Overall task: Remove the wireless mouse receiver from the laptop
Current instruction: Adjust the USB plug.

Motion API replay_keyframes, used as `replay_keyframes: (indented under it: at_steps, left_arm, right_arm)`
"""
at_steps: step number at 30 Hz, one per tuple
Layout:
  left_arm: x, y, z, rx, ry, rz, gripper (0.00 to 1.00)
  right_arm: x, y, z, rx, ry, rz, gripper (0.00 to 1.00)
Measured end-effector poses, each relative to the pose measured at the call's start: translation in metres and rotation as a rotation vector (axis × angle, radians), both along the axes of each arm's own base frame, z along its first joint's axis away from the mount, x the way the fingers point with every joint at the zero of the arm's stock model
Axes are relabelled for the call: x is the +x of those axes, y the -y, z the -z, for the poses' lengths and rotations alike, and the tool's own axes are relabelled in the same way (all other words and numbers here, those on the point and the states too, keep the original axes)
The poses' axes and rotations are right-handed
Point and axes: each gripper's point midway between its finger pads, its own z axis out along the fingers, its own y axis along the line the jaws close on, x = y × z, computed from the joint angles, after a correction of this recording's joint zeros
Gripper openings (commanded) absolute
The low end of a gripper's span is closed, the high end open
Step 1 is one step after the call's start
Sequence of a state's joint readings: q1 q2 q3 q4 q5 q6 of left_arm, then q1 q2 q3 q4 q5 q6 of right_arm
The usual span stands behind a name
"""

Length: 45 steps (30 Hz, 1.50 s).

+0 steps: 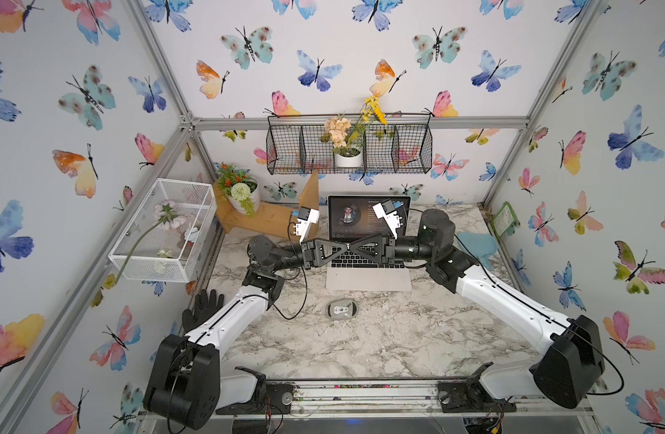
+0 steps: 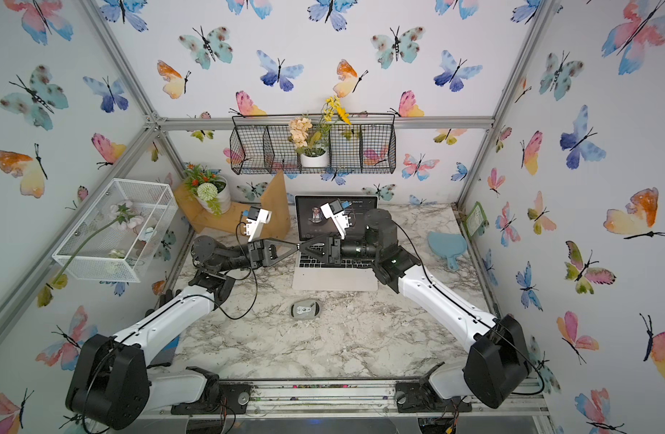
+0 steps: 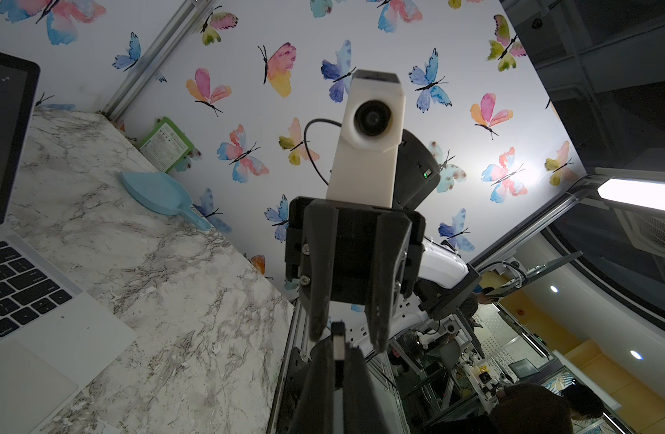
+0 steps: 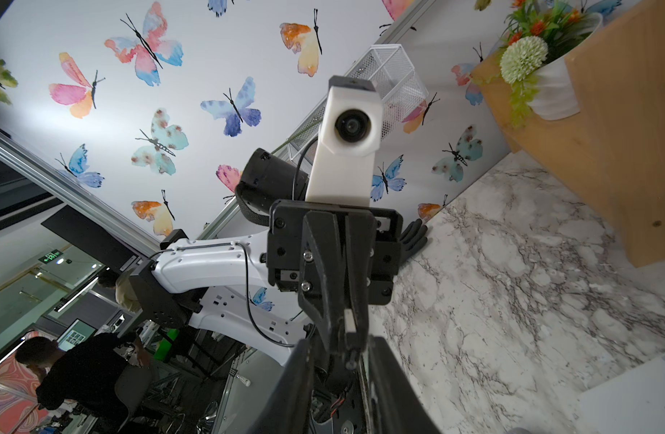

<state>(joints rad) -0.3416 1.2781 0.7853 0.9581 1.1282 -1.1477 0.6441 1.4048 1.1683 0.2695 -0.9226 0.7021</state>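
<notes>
Wireless mouse receiver point(image 3: 337, 338): light, rigid, slippery. Left gripper point(image 1: 343, 248) fingers clench it; right gripper point(image 3: 348, 338) fingers, spread, should pinch its free end.

left arm point(image 1: 225, 319) from the lower left of a top view, right arm point(image 1: 511, 304) from the lower right, wrists turned inward, left gripper point(image 1: 344, 248) and right gripper point(image 1: 352, 248) tip to tip at centre, left clamped on the wireless mouse receiver point(image 3: 338, 340), right fingers point(image 3: 378, 323) spread beside it

White arm shells point(image 1: 225, 319), black joints point(image 1: 180, 379), thin cables point(image 1: 305, 285)
</notes>
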Motion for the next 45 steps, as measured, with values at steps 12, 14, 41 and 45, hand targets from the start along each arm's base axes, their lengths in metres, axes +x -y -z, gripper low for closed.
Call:
replay_keyframes:
  at_steps: [12, 14, 41, 45]
  left_arm:
    - [0.0, 0.0, 0.003, 0.009, -0.004, -0.003, 0.0]
    - [0.001, 0.0, 0.004, 0.012, -0.007, -0.003, 0.0]
    - [0.002, 0.0, 0.009, 0.035, -0.004, -0.018, 0.0]
    - [0.002, 0.0, 0.01, 0.036, -0.001, -0.019, 0.0]
  right_arm:
    - [0.006, -0.009, 0.007, -0.011, -0.038, -0.003, 0.27]
    - [0.006, -0.009, 0.007, -0.011, -0.042, -0.003, 0.26]
    - [0.008, -0.01, 0.015, -0.038, -0.097, -0.001, 0.2]
    - [0.007, -0.011, 0.015, -0.043, -0.103, -0.003, 0.2]
